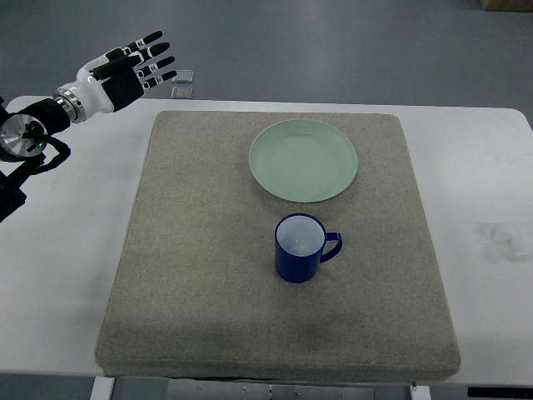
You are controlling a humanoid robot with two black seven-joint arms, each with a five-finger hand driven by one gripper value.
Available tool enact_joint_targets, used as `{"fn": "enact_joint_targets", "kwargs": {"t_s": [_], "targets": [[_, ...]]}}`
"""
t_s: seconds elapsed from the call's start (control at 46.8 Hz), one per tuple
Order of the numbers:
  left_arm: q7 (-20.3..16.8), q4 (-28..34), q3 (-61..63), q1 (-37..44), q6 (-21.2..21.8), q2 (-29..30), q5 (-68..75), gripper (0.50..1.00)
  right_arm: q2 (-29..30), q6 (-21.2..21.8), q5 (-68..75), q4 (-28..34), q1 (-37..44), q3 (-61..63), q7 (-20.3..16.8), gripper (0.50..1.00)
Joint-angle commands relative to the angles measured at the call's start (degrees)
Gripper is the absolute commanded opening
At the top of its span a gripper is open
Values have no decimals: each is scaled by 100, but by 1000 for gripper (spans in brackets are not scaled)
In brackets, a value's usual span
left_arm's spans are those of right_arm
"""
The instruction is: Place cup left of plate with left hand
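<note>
grey felt mat covers most of a white table, its corners rounded and its near edge close to the table's front. beyond the table's far edge lies a smooth grey floor, with two small pale squares on it near the table's far-left corner and a sliver of something tan at the top right. a faint smudge marks the bare tabletop to the right of the mat.

on the mat's far half sits a pale green plate. just in front of it, a little right of centre, stands a dark blue cup, upright, white inside, its handle pointing right; cup and plate are near but apart.

left hand shows at the upper left, off the mat over the table's far-left edge. its black-and-white fingers are stretched out straight and slightly fanned toward the right, holding nothing and touching nothing, well apart from the cup. the silver wrist and black forearm run off the left edge.
</note>
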Motion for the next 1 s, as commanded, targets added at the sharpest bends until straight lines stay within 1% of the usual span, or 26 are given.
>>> {"fn": "enact_joint_targets", "kwargs": {"t_s": [0.0, 0.342, 0.534, 0.662, 0.726, 0.812, 0.876, 0.983], "targets": [[-4, 2, 8, 0, -1, -27, -10, 999, 0, 2, 0, 0, 0, 0, 0, 932], [-83, 46, 8, -18, -10, -62, -10, 999, 0, 2, 0, 0, 0, 0, 0, 932], [-188, 142, 17, -35, -115, -62, 52, 999, 0, 2, 0, 0, 0, 0, 0, 932], [-197, 134, 43, -35, -458, -54, 78, 999, 0, 2, 0, 0, 0, -9, 0, 932], [-197, 133, 52, -44, -563, -54, 140, 999, 0, 2, 0, 0, 0, 0, 0, 932], [-206, 133, 52, -35, -704, -27, 411, 999, 0, 2, 0, 0, 0, 0, 0, 932], [-223, 116, 52, -35, -897, -10, 719, 999, 0, 2, 0, 0, 0, 0, 0, 932], [-425, 107, 43, -27, -1163, 17, 1106, 999, 0, 2, 0, 0, 0, 0, 0, 932]]}}
